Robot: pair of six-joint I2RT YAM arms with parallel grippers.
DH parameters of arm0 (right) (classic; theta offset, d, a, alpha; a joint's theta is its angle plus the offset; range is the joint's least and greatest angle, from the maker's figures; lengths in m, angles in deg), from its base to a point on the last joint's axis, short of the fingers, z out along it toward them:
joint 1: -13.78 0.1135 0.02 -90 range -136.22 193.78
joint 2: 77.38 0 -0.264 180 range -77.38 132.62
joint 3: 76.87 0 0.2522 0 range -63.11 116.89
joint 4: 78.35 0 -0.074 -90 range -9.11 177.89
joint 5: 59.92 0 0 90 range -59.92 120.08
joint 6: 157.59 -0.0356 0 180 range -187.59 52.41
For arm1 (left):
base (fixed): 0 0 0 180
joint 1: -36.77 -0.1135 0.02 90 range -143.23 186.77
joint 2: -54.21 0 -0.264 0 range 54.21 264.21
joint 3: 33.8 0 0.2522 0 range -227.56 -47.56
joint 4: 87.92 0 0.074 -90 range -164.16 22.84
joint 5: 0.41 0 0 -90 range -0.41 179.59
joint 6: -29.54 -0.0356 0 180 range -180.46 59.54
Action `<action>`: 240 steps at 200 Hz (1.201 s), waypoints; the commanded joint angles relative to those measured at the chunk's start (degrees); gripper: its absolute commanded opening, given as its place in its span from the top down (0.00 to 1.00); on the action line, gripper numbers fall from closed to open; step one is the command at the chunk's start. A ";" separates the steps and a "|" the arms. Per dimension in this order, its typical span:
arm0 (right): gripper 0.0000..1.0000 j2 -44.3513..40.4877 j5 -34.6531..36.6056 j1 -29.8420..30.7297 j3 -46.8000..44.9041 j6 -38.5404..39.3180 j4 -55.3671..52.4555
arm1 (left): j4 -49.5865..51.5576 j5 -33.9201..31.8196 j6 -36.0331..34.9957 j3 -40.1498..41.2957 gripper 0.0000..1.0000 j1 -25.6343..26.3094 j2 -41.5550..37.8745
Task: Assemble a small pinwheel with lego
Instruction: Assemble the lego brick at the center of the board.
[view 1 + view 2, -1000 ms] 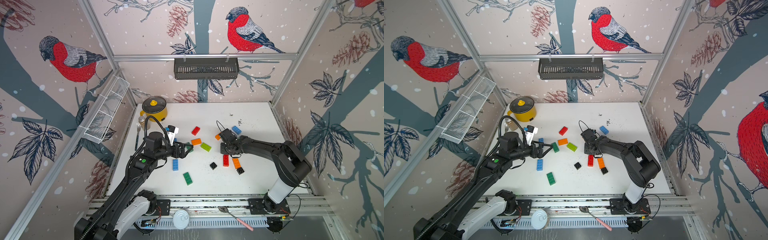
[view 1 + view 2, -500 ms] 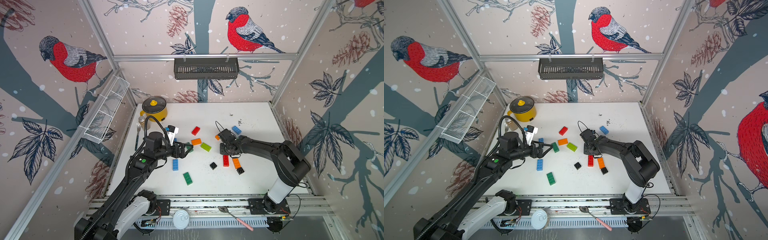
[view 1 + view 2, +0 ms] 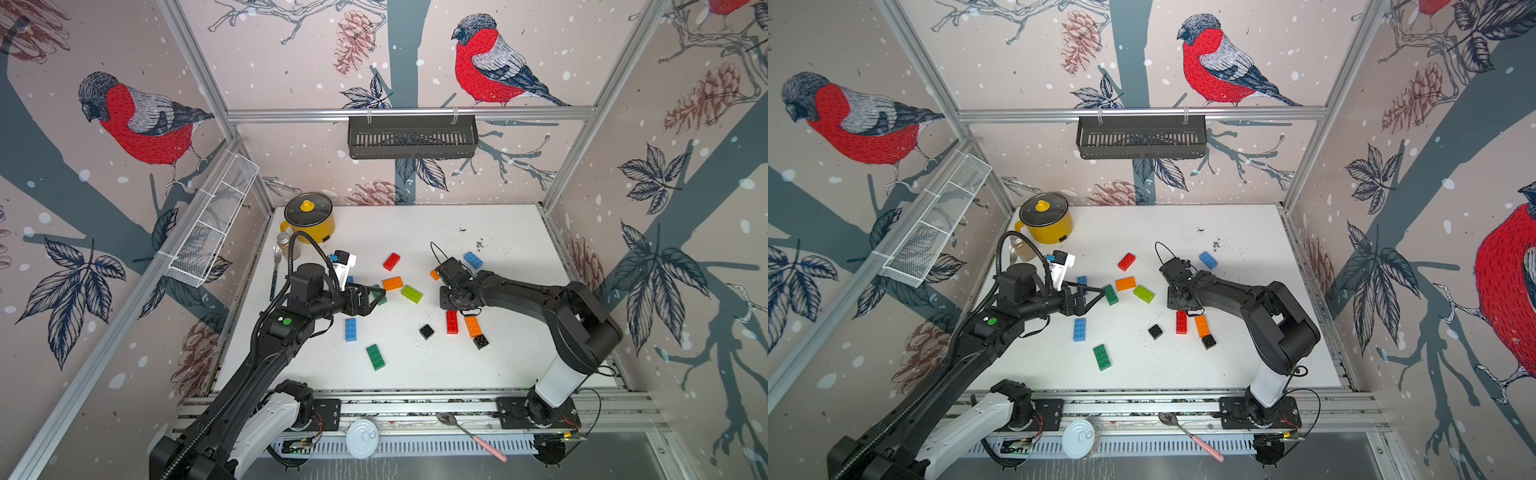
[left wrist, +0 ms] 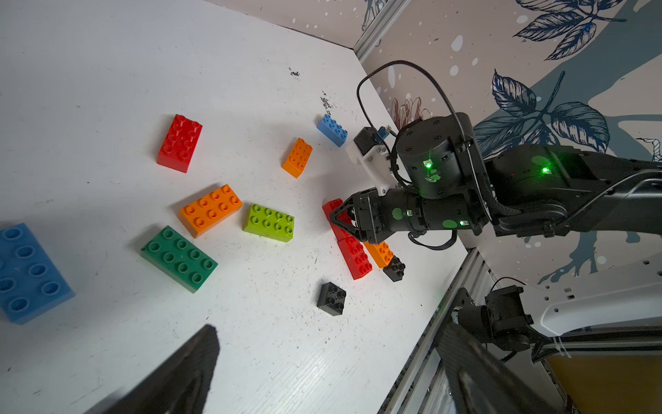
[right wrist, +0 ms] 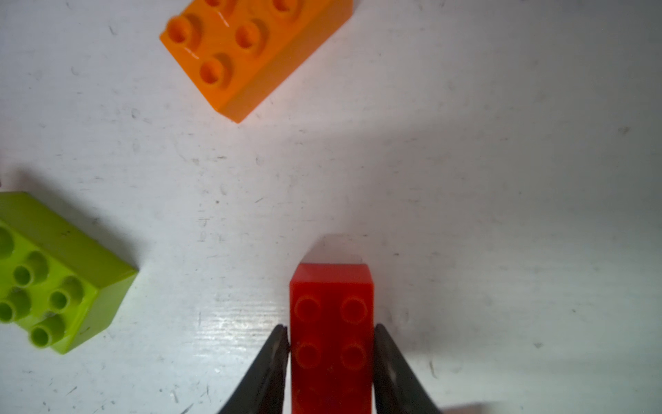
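Here, the right gripper (image 5: 331, 335) reaches down to a red brick (image 5: 331, 308) lying studs-up on the white table (image 3: 511, 249), right of the middle and nearer the front edge than the back. Its two black fingers (image 5: 276, 355) stand close against the brick's long sides, though whether they pinch it or merely flank it cannot be told. An orange brick (image 3: 473, 326) lies just beside it toward the right edge, with a black square (image 3: 480, 341) at that brick's front end. Another black square (image 3: 426, 331) sits apart on the red brick's other side. Left of the middle, the left gripper (image 3: 374, 297) hangs with its jaws spread wide and empty, close by a dark green brick (image 3: 1111, 294). A lime brick (image 3: 412, 294) lies between the two arms.
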 commanded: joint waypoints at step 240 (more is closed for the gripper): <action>0.38 -2.33 1.09 -0.07 4.43 -2.14 -3.59 | -0.09 -0.31 -0.62 -0.40 0.03 -0.53 -1.47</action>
